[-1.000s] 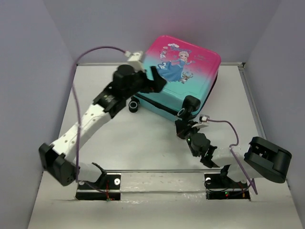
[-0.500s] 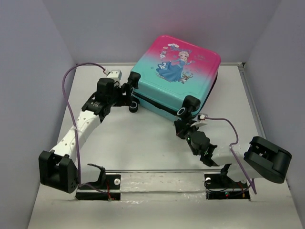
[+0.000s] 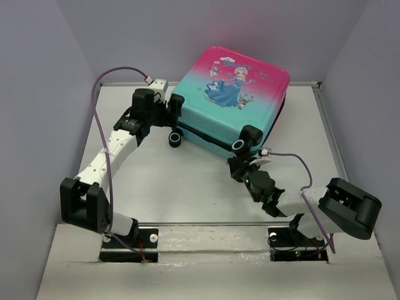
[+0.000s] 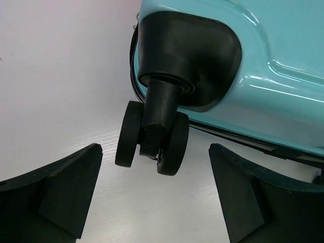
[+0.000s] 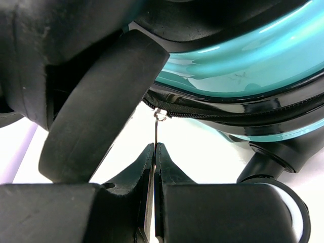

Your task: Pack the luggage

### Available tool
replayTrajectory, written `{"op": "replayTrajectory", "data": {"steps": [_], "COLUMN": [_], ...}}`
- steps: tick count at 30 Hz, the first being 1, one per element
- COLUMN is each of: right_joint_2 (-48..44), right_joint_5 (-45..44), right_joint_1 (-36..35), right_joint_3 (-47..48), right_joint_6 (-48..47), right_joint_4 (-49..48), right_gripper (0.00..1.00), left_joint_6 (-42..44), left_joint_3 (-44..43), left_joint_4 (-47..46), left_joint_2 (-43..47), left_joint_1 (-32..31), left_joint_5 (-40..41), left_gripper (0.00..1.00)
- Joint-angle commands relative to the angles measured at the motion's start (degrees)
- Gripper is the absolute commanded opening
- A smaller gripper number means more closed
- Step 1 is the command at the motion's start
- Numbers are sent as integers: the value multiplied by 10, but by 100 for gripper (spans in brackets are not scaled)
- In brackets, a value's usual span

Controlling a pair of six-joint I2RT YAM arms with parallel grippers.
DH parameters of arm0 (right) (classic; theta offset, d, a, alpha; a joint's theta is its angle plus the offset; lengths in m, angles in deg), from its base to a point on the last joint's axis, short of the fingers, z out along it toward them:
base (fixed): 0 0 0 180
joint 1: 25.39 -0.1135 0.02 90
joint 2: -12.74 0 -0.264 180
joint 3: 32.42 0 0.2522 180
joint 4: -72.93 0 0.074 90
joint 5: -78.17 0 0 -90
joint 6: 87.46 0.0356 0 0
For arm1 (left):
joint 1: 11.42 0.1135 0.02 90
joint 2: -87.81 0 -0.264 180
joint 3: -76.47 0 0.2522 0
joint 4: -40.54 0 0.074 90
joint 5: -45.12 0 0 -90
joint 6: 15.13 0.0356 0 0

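Observed small hard-shell luggage [image 3: 240, 94], pink fading to teal with cartoon princess print, lying print-up and closed at far centre of white table [image 3: 187, 181], back edge near rear wall. Found left gripper [image 3: 170, 114] at its near-left corner, jaws spread wide, black fingers [image 4: 61, 187] either side of black twin-wheel caster [image 4: 152, 144], not touching it. Found right gripper [image 5: 155, 157] at near-right corner beside second black caster [image 5: 101, 101], jaws pressed together on thin metal zipper pull [image 5: 156, 129] hanging from black zipper line [image 5: 228, 114].
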Motion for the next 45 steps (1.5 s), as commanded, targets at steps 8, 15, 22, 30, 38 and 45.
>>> {"op": "replayTrajectory", "data": {"steps": [8,15,22,30,38,45], "right_joint_2": [-17,-31,-100,-24,155,255], "right_joint_5": [53,59,68,144,276,465], "right_joint_1": [-7,-7,-7,-7,-77,-95], "right_joint_3": [17,27,80,155,291,376], "right_joint_6": [-7,-29,-90,-101,-121,-93], "right_joint_4": [-12,12,126,155,107,59], "right_gripper": [7,7,7,7,7,7], "left_joint_6": [25,22,-44,-208,-296,-327], "left_joint_3": [-61,-68,-11,132,184,214], "left_joint_4": [2,-3,-39,-205,-272,-275], "left_joint_2": [-65,-81,-46,109,181,240], "left_joint_1": [-3,-3,-16,-128,-147,-147], "left_joint_5": [-4,-34,-173,-224,-232,-216], "left_gripper": [90,13,6,6,6,6]}}
